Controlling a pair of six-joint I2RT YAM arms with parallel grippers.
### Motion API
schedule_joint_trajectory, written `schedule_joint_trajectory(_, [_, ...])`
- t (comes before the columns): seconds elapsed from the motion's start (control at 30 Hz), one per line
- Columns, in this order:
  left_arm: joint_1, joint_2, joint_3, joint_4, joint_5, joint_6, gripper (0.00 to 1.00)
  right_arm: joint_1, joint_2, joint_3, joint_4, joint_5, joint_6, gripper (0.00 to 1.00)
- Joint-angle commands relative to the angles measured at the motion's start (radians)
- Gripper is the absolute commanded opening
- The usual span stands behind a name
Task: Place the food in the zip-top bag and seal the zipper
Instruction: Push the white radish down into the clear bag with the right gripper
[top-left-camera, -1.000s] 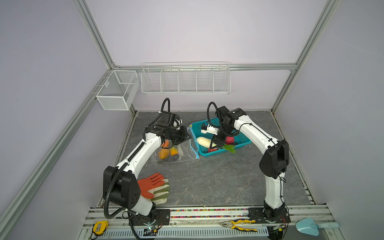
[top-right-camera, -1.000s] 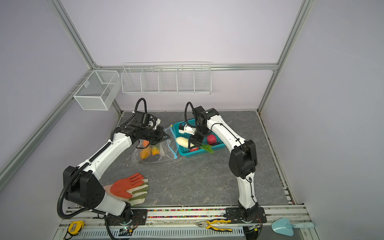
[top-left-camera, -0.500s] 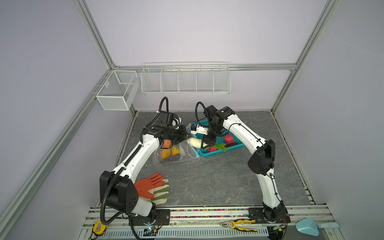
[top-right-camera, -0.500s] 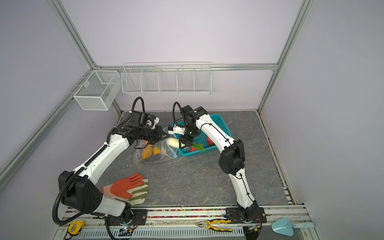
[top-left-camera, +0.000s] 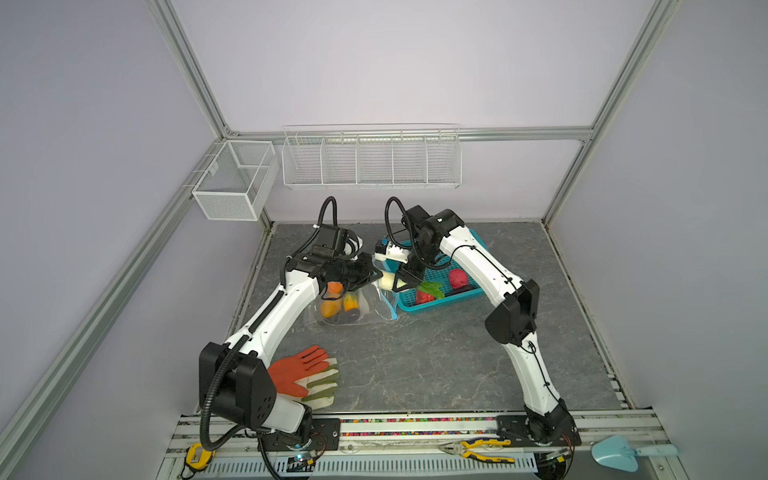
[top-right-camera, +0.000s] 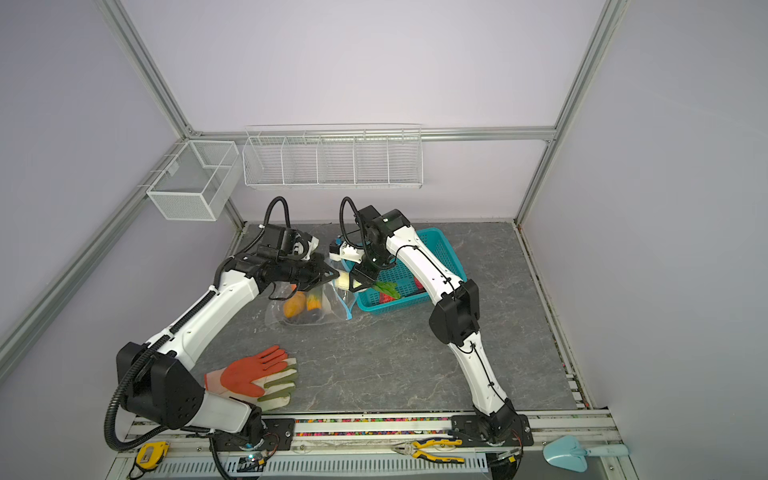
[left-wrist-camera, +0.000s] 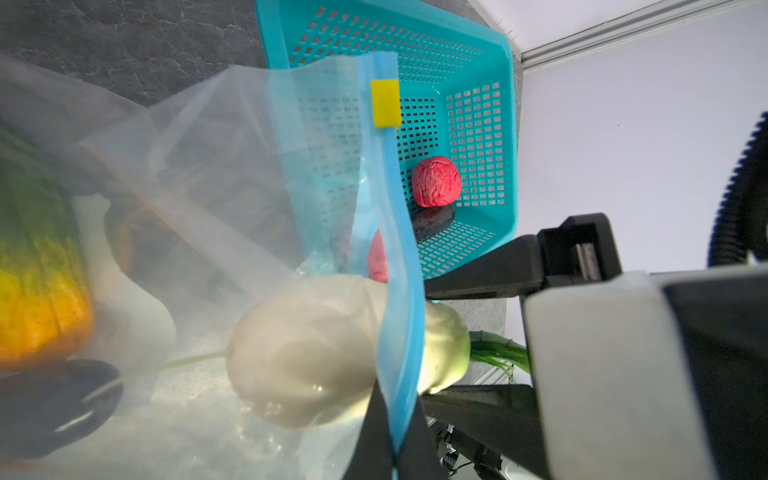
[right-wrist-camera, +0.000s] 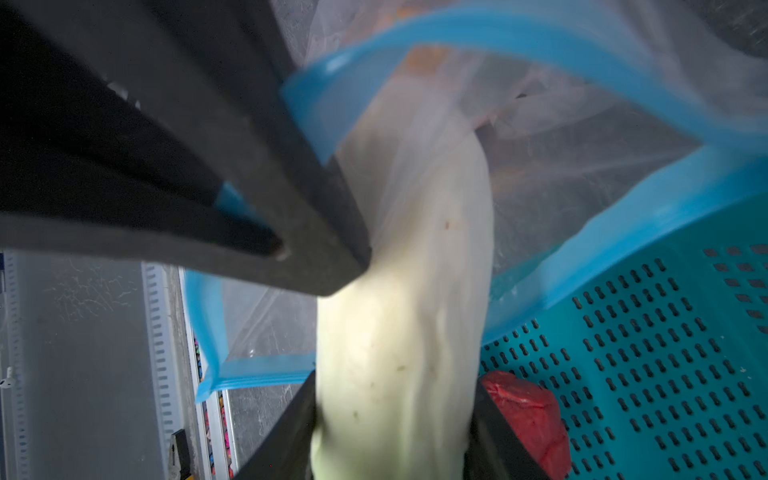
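Observation:
The clear zip-top bag (top-left-camera: 365, 309) (top-right-camera: 326, 311) lies left of the teal basket with its mouth lifted. My left gripper (top-left-camera: 376, 273) (left-wrist-camera: 395, 419) is shut on the light-blue zipper (left-wrist-camera: 390, 208), below the yellow slider (left-wrist-camera: 385, 103). My right gripper (top-left-camera: 399, 284) (right-wrist-camera: 395, 399) is shut on the white-green radish (left-wrist-camera: 316, 345) (right-wrist-camera: 415, 270), whose front half is inside the mouth. An orange piece (top-left-camera: 329, 308), a yellow-orange piece (top-left-camera: 351, 303) and a dark eggplant (left-wrist-camera: 54, 399) lie in the bag. A pink-red ball (top-left-camera: 458, 277) (left-wrist-camera: 436, 181) and a red piece (right-wrist-camera: 528, 411) are in the basket, under the radish's green leaves.
The teal perforated basket (top-left-camera: 440, 305) (top-right-camera: 390, 306) sits right of the bag, under my right arm. Orange-and-green gloves (top-left-camera: 305, 374) lie near the left arm's base. Pliers (top-left-camera: 478, 449), a tape measure (top-left-camera: 194, 453) and a trowel (top-left-camera: 623, 453) rest on the front rail. Wire baskets (top-left-camera: 370, 162) hang on the back wall.
My right gripper has carried the radish leftward from over the basket into the bag's mouth. My left gripper has kept its hold on the zipper edge, shifting slightly.

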Motion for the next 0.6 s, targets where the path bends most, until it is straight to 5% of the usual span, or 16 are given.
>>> schedule_joint_trajectory(0.0, [-0.018,-0.007,-0.007,0.006,0.010,-0.012,0.00,0.013,0.023,0.029,0.023,-0.088,0.033,0.46])
schedule_joint_trajectory(0.27, [-0.026,-0.013,-0.007,0.008,0.006,-0.017,0.00,0.023,0.078,0.048,0.050,-0.111,0.059,0.48])
schedule_joint_trajectory(0.57, [-0.028,-0.013,-0.016,0.004,-0.001,-0.016,0.00,0.013,0.113,0.063,0.193,-0.116,0.170,0.72])
